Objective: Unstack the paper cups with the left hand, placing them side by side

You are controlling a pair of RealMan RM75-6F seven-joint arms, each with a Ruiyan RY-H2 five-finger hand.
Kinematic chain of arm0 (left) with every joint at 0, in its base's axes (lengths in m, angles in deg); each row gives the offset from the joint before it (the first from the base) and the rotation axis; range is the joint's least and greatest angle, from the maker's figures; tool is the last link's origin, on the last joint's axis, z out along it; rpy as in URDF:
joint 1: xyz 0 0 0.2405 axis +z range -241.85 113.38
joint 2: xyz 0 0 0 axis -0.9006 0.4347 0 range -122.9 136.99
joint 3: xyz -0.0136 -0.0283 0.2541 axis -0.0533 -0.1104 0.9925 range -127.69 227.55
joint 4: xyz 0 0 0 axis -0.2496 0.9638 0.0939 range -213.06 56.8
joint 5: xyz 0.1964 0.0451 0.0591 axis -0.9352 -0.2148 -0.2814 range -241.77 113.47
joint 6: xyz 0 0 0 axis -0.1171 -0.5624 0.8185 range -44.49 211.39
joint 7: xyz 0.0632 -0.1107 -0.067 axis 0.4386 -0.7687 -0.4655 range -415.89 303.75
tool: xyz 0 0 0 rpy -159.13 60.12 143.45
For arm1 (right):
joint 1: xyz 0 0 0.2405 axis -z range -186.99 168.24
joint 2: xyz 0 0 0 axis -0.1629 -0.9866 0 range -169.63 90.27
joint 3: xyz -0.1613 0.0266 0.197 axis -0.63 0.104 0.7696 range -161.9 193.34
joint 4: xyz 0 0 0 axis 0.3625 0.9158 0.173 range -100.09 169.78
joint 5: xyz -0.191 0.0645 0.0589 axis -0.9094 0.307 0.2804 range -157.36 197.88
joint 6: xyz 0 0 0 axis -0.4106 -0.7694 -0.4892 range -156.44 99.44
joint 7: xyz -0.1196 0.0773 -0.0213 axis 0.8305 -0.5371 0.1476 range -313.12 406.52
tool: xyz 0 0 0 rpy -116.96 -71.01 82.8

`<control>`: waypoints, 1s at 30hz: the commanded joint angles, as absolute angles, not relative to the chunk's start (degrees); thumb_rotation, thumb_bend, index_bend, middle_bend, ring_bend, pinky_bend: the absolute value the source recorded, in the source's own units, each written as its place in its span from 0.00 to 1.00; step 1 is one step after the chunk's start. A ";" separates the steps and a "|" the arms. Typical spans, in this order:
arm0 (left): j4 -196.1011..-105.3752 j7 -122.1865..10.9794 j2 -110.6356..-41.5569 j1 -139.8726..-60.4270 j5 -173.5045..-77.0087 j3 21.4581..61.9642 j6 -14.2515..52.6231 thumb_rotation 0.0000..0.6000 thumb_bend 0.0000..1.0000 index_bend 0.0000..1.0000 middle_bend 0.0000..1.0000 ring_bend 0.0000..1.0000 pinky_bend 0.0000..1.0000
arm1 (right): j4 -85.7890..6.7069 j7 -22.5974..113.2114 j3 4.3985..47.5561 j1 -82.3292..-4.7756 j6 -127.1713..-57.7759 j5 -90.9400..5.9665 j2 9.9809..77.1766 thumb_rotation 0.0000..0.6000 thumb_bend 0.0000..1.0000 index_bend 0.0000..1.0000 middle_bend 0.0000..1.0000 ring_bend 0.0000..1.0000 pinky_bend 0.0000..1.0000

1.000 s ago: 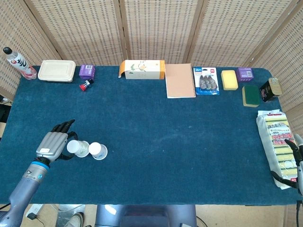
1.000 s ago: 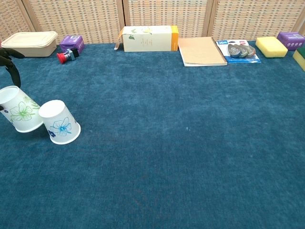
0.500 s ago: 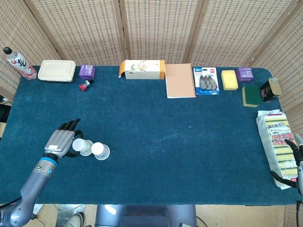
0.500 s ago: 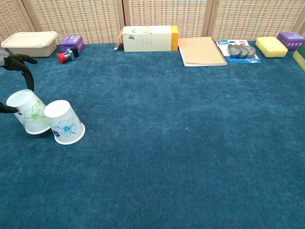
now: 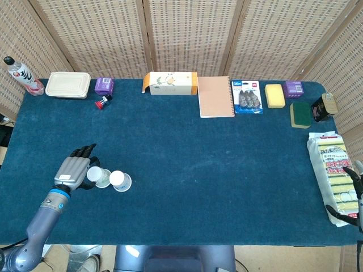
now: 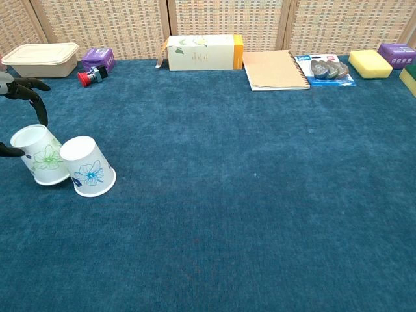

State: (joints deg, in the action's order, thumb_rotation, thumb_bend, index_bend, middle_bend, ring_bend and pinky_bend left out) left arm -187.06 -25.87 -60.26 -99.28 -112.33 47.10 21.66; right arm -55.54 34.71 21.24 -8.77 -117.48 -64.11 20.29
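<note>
Paper cups [image 6: 65, 166] stand inverted, side by side.

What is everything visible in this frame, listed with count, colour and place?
paper cups: 2, white with flower prints, upside down side by side, near-left; green-flower cup, blue-flower cup
bottle: 1, clear with red label, far-left corner
lidded container: 1, beige, far left
small box: 1, purple, beside container
red-capped item: 1, near it
carton: 1, white and orange, far centre
notebook: 1, tan, far centre
blister pack: 1, blue, right of notebook
sponge: 1, yellow, far right
sponge multipack: 1, yellow, right edge
table: 1, blue cloth
left robot hand: around the green-flower cup
right robot hand: right edge, mostly cut off
</note>
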 commanded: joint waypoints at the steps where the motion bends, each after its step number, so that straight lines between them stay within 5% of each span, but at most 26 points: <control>1: -187.41 -25.70 -60.02 -99.26 -112.11 47.16 21.34 1.00 0.21 0.28 0.00 0.00 0.08 | -55.48 34.64 21.23 -8.76 -117.50 -64.15 20.32 1.00 0.16 0.13 0.02 0.00 0.00; 16: -189.39 -33.77 -56.18 -95.42 -121.26 47.58 18.15 1.00 0.17 0.00 0.00 0.00 0.08 | -55.63 33.97 21.31 -8.61 -117.81 -64.12 20.12 1.00 0.16 0.13 0.02 0.00 0.00; 23: -182.17 -45.53 -56.33 -83.42 -139.18 52.30 1.88 1.00 0.16 0.00 0.00 0.00 0.08 | -55.71 34.75 21.29 -8.59 -118.06 -64.30 20.42 1.00 0.16 0.13 0.02 0.00 0.00; 30: -175.77 -52.47 -58.52 -76.65 -145.38 54.29 -6.21 1.00 0.16 0.00 0.00 0.00 0.08 | -55.94 35.82 21.13 -8.60 -118.26 -64.66 20.69 1.00 0.16 0.13 0.02 0.00 0.00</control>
